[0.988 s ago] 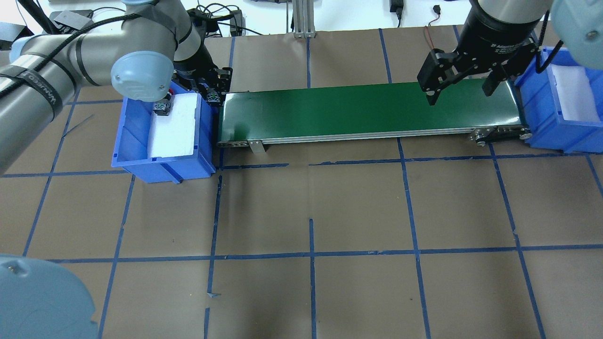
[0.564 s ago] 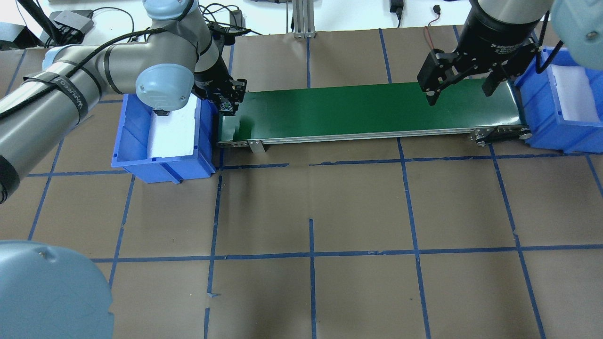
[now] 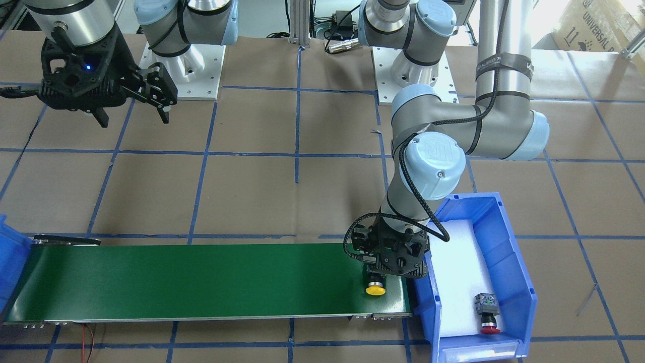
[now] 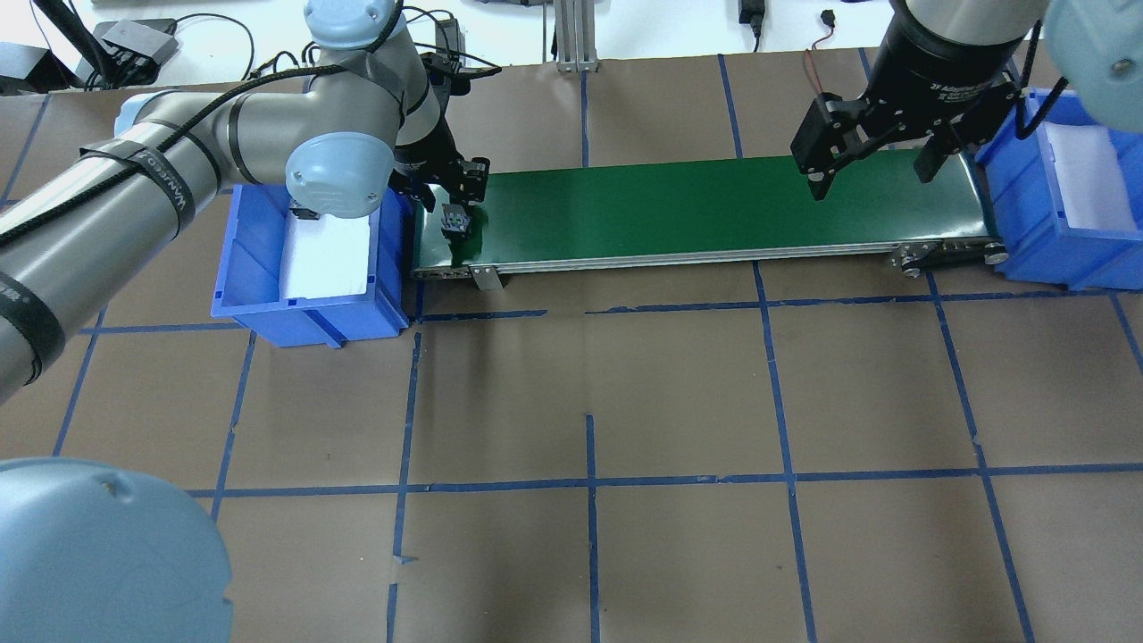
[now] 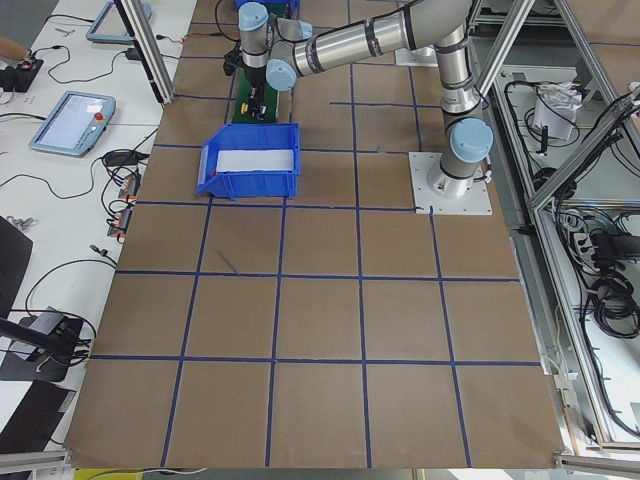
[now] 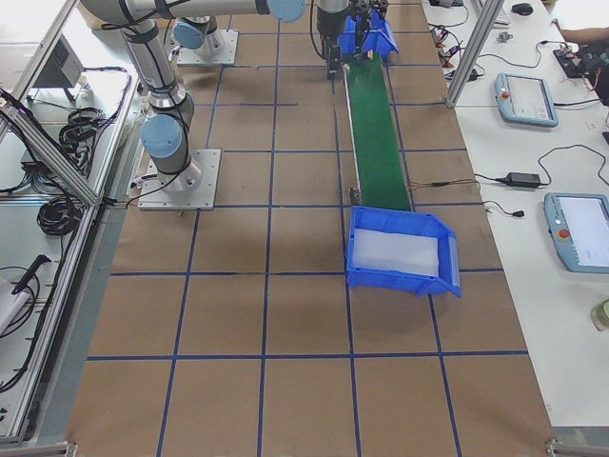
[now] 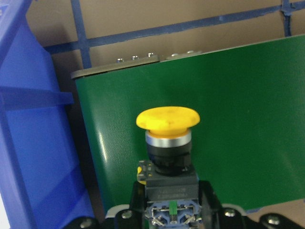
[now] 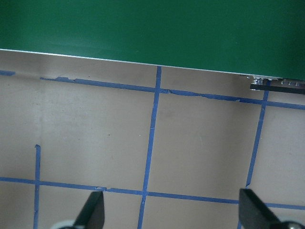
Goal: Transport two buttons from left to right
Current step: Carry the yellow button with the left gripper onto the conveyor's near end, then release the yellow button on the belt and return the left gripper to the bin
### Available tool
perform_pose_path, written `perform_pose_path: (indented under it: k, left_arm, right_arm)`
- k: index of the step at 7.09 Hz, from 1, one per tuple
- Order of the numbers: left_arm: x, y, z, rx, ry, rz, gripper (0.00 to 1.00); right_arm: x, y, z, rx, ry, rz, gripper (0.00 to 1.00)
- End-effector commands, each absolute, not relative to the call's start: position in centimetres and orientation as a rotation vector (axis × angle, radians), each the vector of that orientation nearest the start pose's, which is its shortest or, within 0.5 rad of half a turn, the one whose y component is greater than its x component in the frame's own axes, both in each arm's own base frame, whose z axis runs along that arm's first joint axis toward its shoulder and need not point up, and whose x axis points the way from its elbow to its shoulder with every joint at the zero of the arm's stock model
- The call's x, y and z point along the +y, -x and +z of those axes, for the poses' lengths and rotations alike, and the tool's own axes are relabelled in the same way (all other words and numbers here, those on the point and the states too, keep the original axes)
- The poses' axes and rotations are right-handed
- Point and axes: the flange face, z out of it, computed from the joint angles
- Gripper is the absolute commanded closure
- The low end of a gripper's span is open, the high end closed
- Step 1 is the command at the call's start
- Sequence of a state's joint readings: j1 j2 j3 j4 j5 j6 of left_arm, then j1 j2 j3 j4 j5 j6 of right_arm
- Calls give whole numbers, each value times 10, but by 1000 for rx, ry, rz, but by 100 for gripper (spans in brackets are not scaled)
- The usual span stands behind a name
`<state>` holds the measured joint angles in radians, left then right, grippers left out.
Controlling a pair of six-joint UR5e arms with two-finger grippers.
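The yellow-capped button (image 7: 167, 119) is held by its grey-black body in my left gripper (image 7: 171, 200), which is opening. It hangs low over the left end of the green conveyor belt (image 4: 714, 205); I cannot tell whether it touches the belt. From the front, the yellow button (image 3: 375, 289) shows just below the left gripper (image 3: 384, 267). The red-capped button (image 3: 488, 315) lies on white foam in the left blue bin (image 3: 524, 282). My right gripper (image 4: 871, 181) hovers open and holds nothing above the bare table beside the belt.
A second blue bin (image 4: 1027, 205) with white foam stands at the belt's right end. The left blue bin (image 4: 250, 268) touches the belt's left end. Brown paper with blue tape lines covers the table (image 4: 589, 402). Cables lie along the far edge.
My left arm has swung right from the left bin to the belt's left end, carrying the yellow button. The right arm has not moved.
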<state>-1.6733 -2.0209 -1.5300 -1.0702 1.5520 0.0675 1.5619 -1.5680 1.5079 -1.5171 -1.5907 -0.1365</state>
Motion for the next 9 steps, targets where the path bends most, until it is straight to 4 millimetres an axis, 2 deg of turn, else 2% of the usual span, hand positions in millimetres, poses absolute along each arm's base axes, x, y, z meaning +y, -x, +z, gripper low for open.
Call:
perform_pose_path:
  k: [1,2,3,4,5,7,9]
  left_arm:
    - [-640,197,309,3145,-265,-176,0]
    - [-642,191,313,3148,-251,-189,0]
    - [-647,162,333,3149,-182,-223,0]
    - [-648,125,361,3148,-96,-268,0]
    - [-643,104,371,3155,-51,-256,0]
    - [-630,86,377,3149,-27,-211,0]
    - [-633,57,376,3148,-68,-191,0]
  right_arm:
    - [-494,-127,512,3157,204,-7,0]
    - [-494,-127,513,3156,199,-10,0]
    - [-494,-127,513,3156,201,-10,0]
    - [-494,-127,513,3157,201,-10,0]
    - [-494,-127,513,3157,201,-10,0]
    - [-494,-127,512,3157,201,-7,0]
    - [-494,-127,514,3158,199,-14,0]
